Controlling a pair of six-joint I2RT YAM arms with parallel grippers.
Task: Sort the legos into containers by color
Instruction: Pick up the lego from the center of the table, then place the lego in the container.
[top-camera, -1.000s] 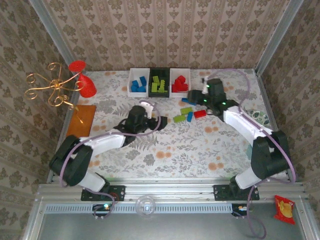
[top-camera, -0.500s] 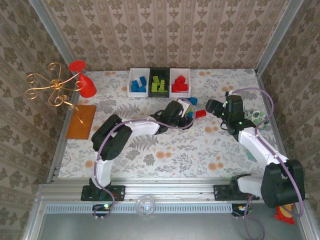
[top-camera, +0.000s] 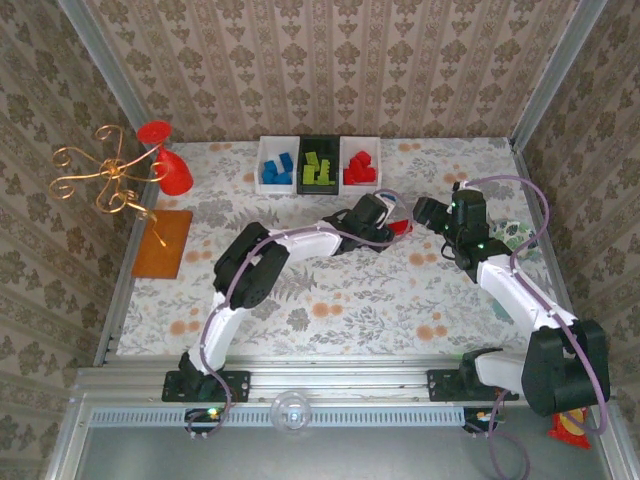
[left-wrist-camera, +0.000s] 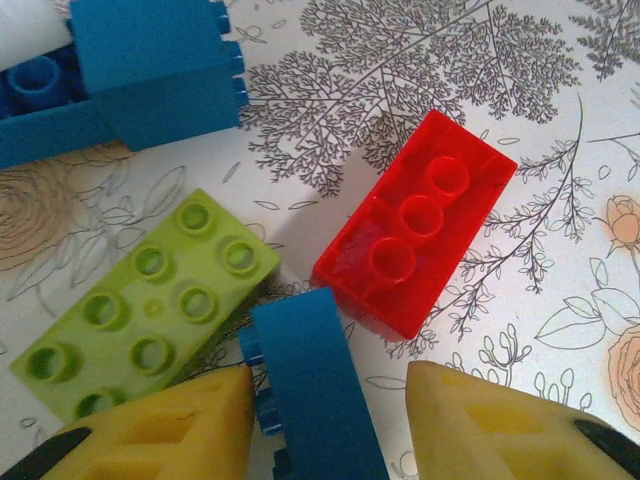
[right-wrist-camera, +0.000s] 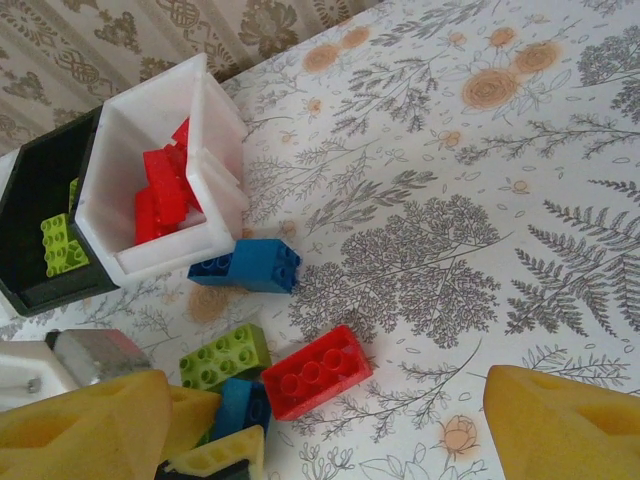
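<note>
L fingers (left-wrist-camera: 150, 430) farther across floral tbl (top-camera: 380, 290)

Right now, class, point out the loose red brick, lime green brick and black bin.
red brick (left-wrist-camera: 420, 215): left wrist, middle stud.
lime green brick (left-wrist-camera: 150, 300): left wrist, studded top.
black bin (right-wrist-camera: 45, 165): right wrist, inner wall.

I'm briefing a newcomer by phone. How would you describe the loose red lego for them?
On the table, find the three bins at its far edge. In front of the right-hand white bin lies a cluster of loose bricks. Among lime green and blue ones, it is the only red brick.
</note>
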